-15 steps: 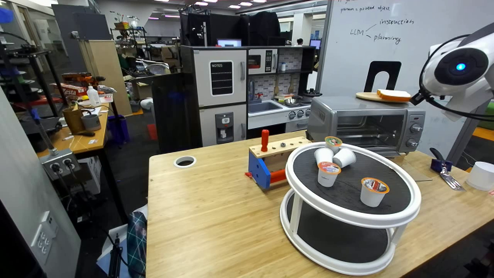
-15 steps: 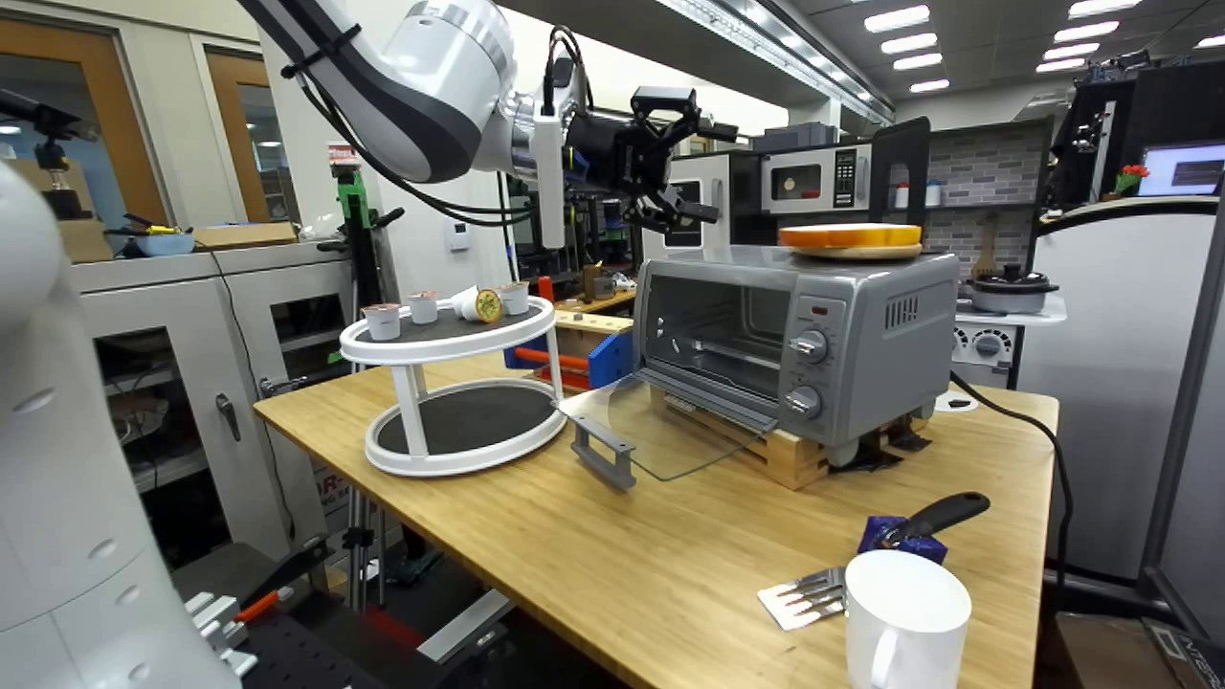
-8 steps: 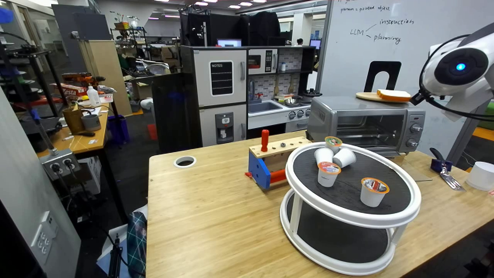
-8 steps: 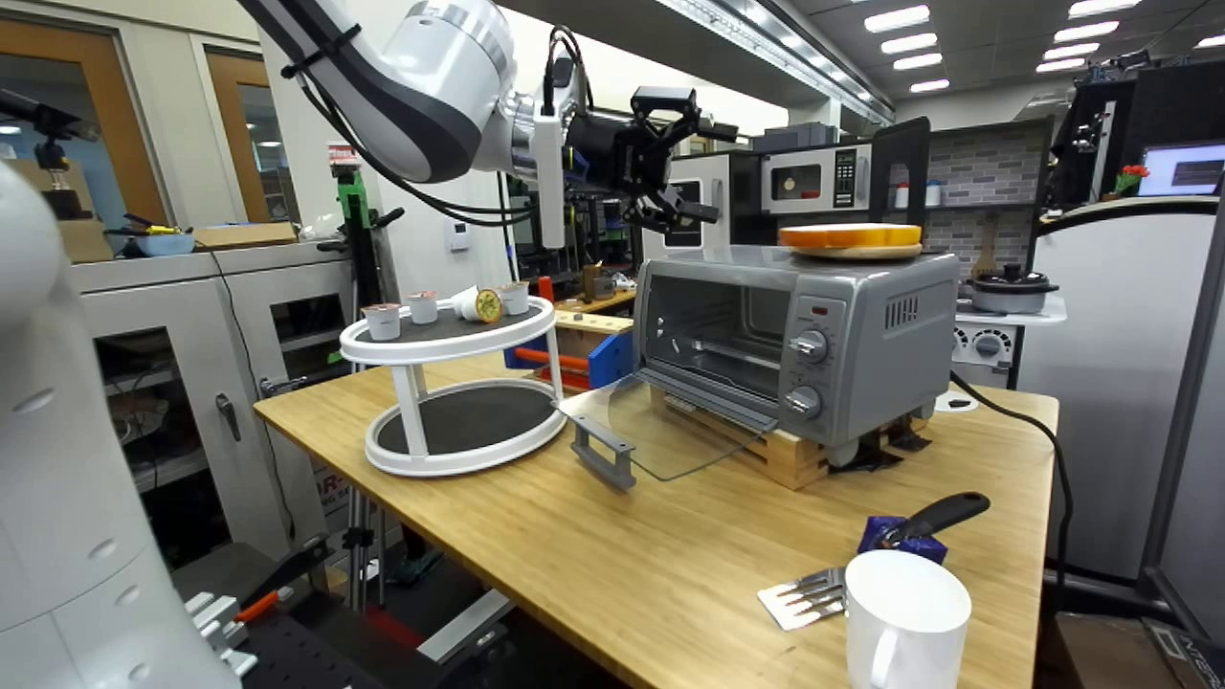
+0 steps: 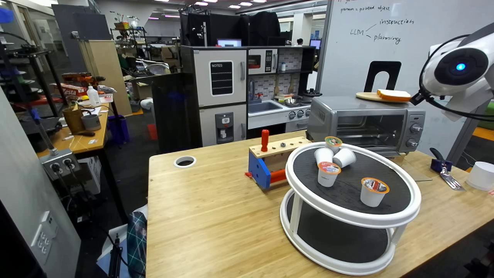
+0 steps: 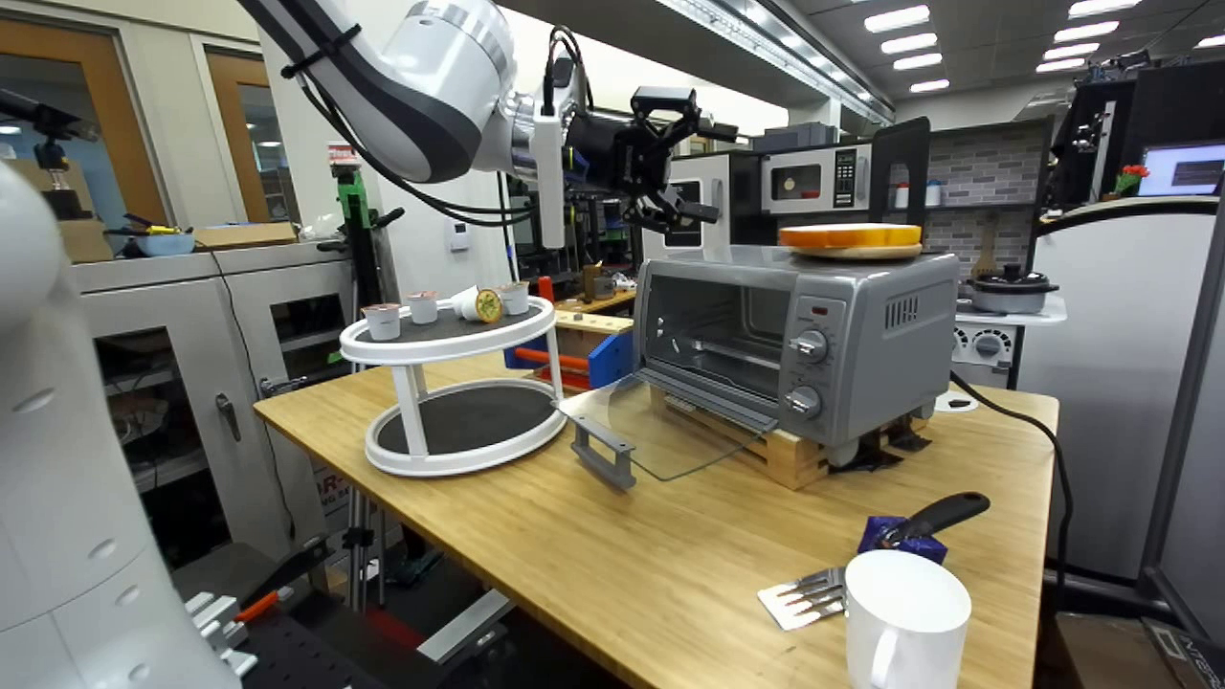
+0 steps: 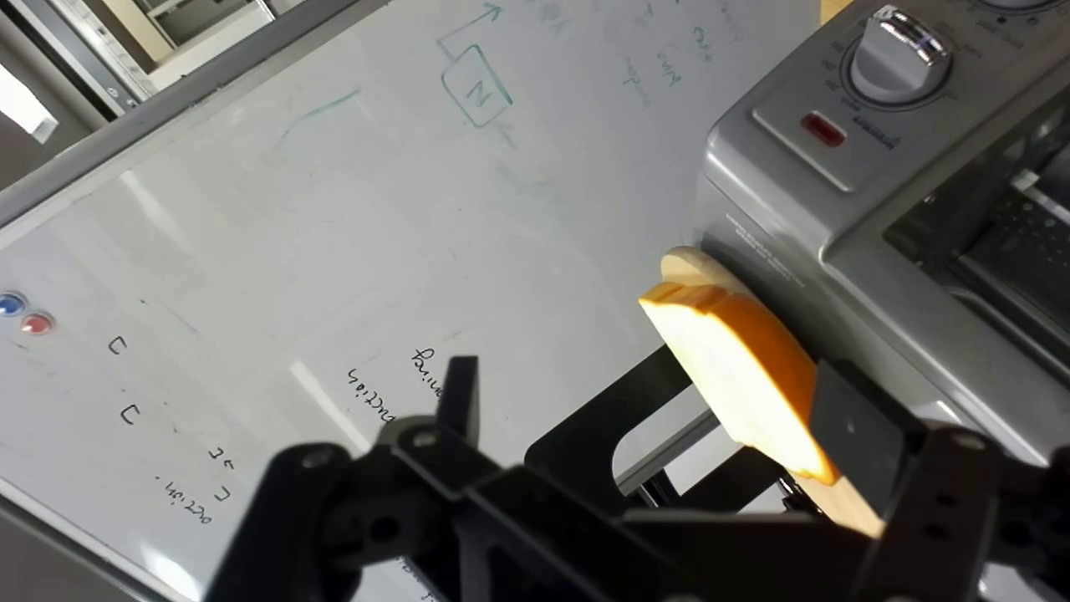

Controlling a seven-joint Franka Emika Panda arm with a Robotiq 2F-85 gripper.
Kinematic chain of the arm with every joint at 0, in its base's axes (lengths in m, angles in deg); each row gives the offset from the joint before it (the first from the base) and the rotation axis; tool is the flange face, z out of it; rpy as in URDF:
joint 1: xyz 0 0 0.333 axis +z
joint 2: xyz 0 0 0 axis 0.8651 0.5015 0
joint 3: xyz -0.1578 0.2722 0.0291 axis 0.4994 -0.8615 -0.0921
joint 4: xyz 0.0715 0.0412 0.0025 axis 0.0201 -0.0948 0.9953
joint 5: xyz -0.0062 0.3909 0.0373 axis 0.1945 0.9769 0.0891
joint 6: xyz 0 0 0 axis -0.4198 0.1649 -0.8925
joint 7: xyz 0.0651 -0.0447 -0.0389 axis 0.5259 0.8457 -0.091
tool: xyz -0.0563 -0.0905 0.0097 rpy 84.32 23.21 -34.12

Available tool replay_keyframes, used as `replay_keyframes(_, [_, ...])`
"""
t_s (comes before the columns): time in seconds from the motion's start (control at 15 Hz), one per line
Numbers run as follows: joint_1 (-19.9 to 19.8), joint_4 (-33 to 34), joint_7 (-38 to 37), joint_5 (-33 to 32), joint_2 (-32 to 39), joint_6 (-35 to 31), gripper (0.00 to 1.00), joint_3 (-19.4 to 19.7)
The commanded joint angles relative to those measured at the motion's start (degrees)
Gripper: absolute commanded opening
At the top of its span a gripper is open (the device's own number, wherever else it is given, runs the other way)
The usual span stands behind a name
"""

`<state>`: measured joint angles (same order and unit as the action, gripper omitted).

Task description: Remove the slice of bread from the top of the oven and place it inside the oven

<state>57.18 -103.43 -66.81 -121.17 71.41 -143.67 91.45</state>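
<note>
In an exterior view, the bread [image 6: 850, 236] lies right of the fingers [image 6: 698, 211] and slightly lower, on a board [image 6: 854, 254] on the oven [image 6: 876, 354]. The oven stands below them, mostly rightward, on a base [image 6: 798, 459] on the table [image 6: 622, 565]. Below the fingers, to the right, is the mug [image 6: 907, 612]; left of them and lower, the stand [image 6: 421, 354] with cups [image 6: 383, 323] on top.

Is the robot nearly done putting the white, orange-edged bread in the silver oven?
No. Looks done so far: the clear glass door of the boxy silver-grey oven is open. In hand: nothing; the black jaws stand wide and empty, clear of the flat white, orange-edged bread. Left: lifting it off the rounded wooden board on the oven's top, then putting it inside.
</note>
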Motion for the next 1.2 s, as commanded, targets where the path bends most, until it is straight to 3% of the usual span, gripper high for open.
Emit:
replay_keyframes(0.0, [0.7,0.6,0.9,0.8,-0.1,-0.8,1.0,0.9])
replay_keyframes(0.67, [0.6,3.2,4.9,-4.2,0.7,-11.2,1.0,1.7])
replay_keyframes(1.13, [0.4,6.1,12.3,-2.5,4.2,-7.5,1.0,1.0])
